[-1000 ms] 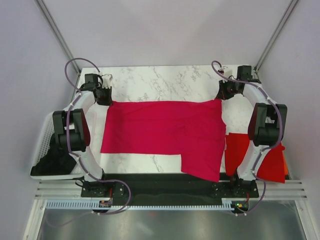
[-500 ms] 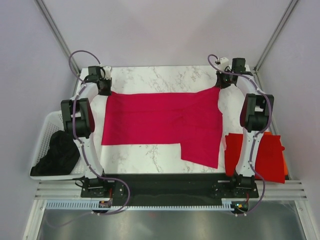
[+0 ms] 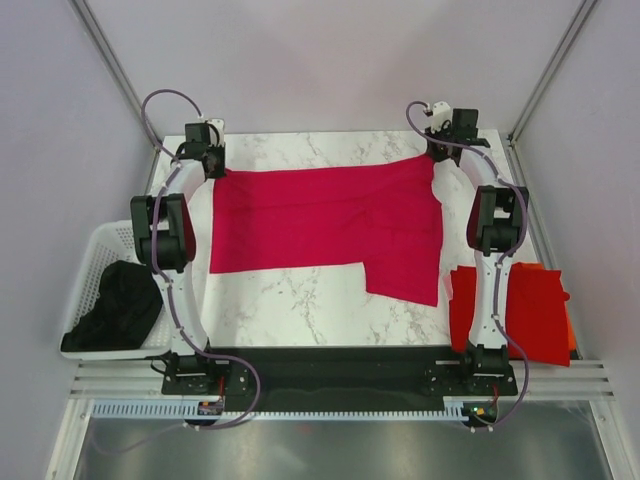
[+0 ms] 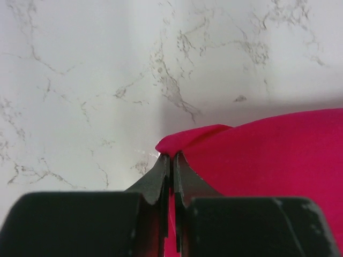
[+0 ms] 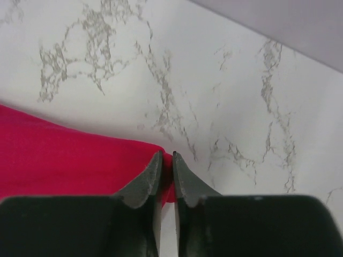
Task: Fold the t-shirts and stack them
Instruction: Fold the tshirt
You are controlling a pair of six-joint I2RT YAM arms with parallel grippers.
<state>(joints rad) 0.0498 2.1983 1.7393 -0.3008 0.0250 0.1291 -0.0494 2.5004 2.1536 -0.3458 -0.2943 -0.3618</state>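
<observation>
- Your left gripper (image 3: 207,160) sits at the far left corner of the marble table (image 3: 300,310), its jaws pressed together on a corner of the crimson-pink t-shirt (image 3: 320,225).
- In the left wrist view, the pinched cloth bunches into a small fold just past the fingertips (image 4: 161,176). The rest runs off to the right across the stone.
- Your right gripper (image 3: 437,152) is at the far right corner, over the shirt's other far corner.
- In the right wrist view, a slim gap shows between the jaws with the cloth's tip in it. You cannot tell whether they grip it.
- The crimson-pink shirt lies spread across the far half of the table between the two grippers. A longer section on its right side reaches towards the near edge.
- A bright red t-shirt (image 3: 535,315) lies at the table's right edge, beside and partly behind the right arm. An orange t-shirt (image 3: 571,338) peeks out along its outer side.
- A white basket (image 3: 85,275) sits off the table's left side, holding a dark cloth (image 3: 125,300).
</observation>
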